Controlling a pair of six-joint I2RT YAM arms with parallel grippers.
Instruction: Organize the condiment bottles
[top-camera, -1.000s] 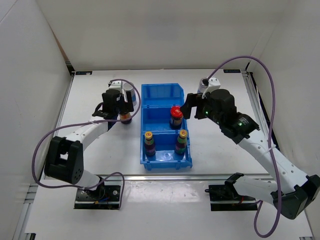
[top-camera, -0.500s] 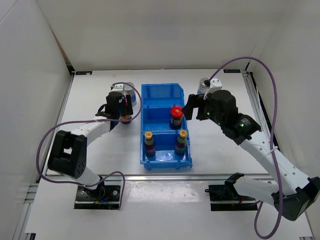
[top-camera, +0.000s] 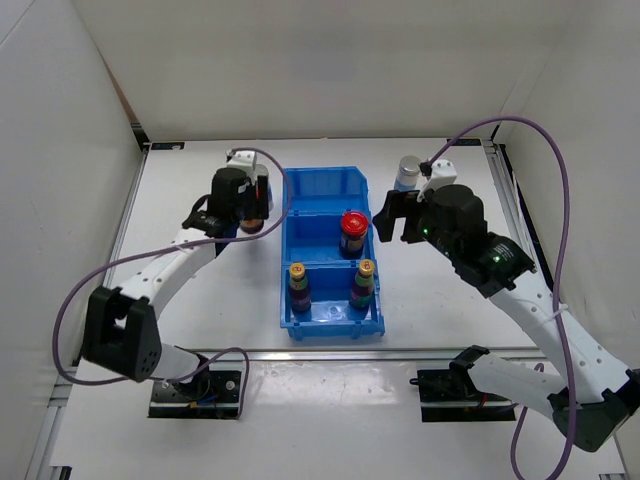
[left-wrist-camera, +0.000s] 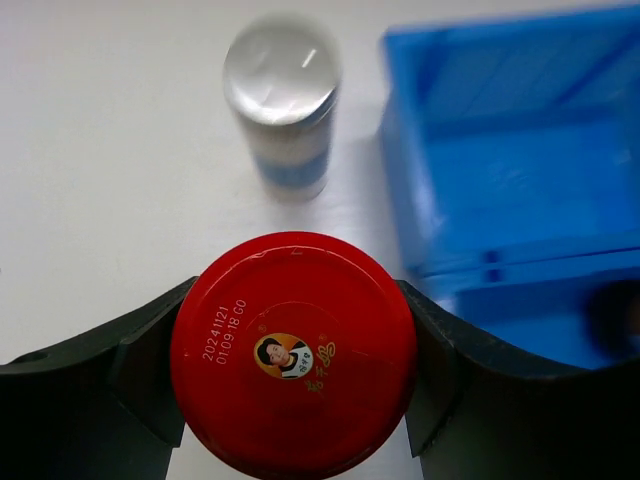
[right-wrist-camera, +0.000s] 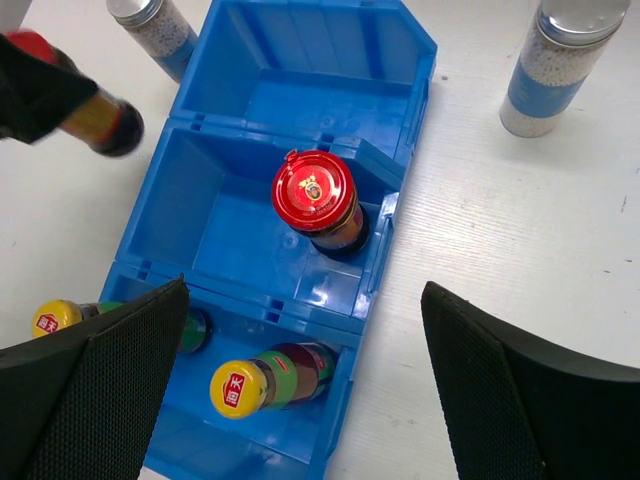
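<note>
Jar in grip: the left gripper (left-wrist-camera: 293, 352) is clamped on a red-lidded jar (left-wrist-camera: 293, 340) just left of the blue bin (top-camera: 322, 185), with a silver-capped shaker (left-wrist-camera: 282, 100) standing on the white surface (left-wrist-camera: 110, 150) beyond it, at the top of the wrist view. The second red-lidded jar (right-wrist-camera: 314, 192) sits in the bin's middle compartment (right side), two yellow-capped bottles (right-wrist-camera: 235, 388) in the lowest one. The right gripper (right-wrist-camera: 305, 400) hangs spread wide, holding nothing; the other shaker (right-wrist-camera: 560, 60) stands upper right of its view.
</note>
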